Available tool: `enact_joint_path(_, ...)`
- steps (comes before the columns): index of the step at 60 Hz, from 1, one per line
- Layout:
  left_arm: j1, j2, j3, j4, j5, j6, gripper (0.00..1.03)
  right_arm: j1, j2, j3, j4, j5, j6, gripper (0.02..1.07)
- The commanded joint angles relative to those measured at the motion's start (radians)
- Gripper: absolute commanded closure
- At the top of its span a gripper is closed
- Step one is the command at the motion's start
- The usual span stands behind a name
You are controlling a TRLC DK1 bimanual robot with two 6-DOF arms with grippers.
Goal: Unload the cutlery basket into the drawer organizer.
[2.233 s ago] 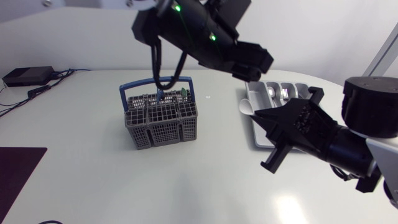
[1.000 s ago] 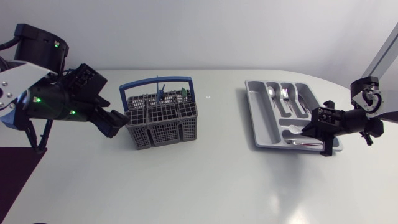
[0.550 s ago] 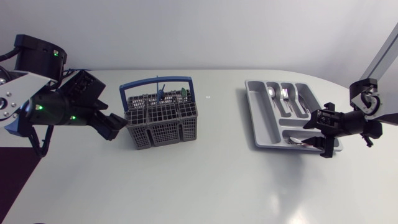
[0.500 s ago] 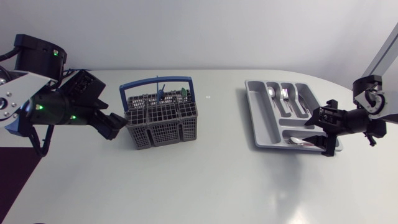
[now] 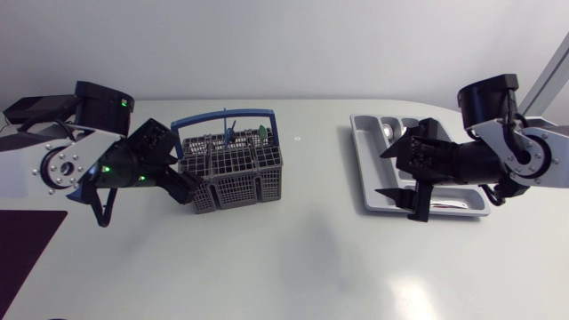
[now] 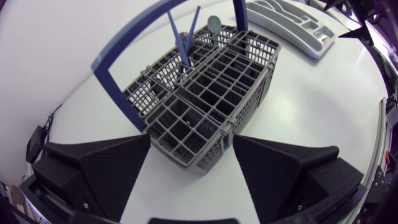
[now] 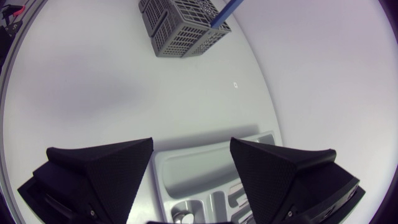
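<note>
White bench (image 5: 284, 267): my right gripper (image 5: 400, 173), fingers apart, has lifted off the organizer (image 5: 360, 133); my left gripper (image 5: 184, 187), also apart, now straddles the basket (image 5: 233, 169) corner.

The basket (image 5: 229, 174) is matt grey plastic, the organizer (image 5: 369, 169) smooth grey plastic, the table (image 5: 293, 267) smooth.
</note>
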Motion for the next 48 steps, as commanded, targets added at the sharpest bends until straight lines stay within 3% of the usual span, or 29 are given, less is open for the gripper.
enact_joint_path(1, -0.014, 0.041, -0.025, 0.037, -0.016, -0.039, 0.26, 0.058, -0.012, -0.022, 0.012, 0.023, 0.064, 0.17)
enact_joint_path(9, -0.013, 0.058, -0.022, 0.068, -0.016, -0.065, 0.66, 0.103, -0.011, -0.026, 0.020, 0.040, 0.082, 0.17)
enact_joint_path(14, -0.008, 0.059, -0.021, 0.083, -0.016, -0.083, 0.84, 0.115, -0.011, -0.026, 0.020, 0.042, 0.088, 0.17)
enact_joint_path(31, 0.033, 0.092, 0.021, -0.013, 0.084, -0.102, 0.85, 0.160, 0.004, 0.000, 0.045, 0.045, 0.134, 0.17)
enact_joint_path(38, 0.092, -0.022, 0.039, -0.081, 0.136, -0.103, 0.84, 0.192, 0.049, 0.037, 0.117, 0.077, 0.199, 0.17)
enact_joint_path(48, 0.182, -0.117, 0.022, -0.108, 0.147, -0.076, 0.84, 0.252, 0.196, 0.139, 0.187, 0.120, 0.297, 0.17)
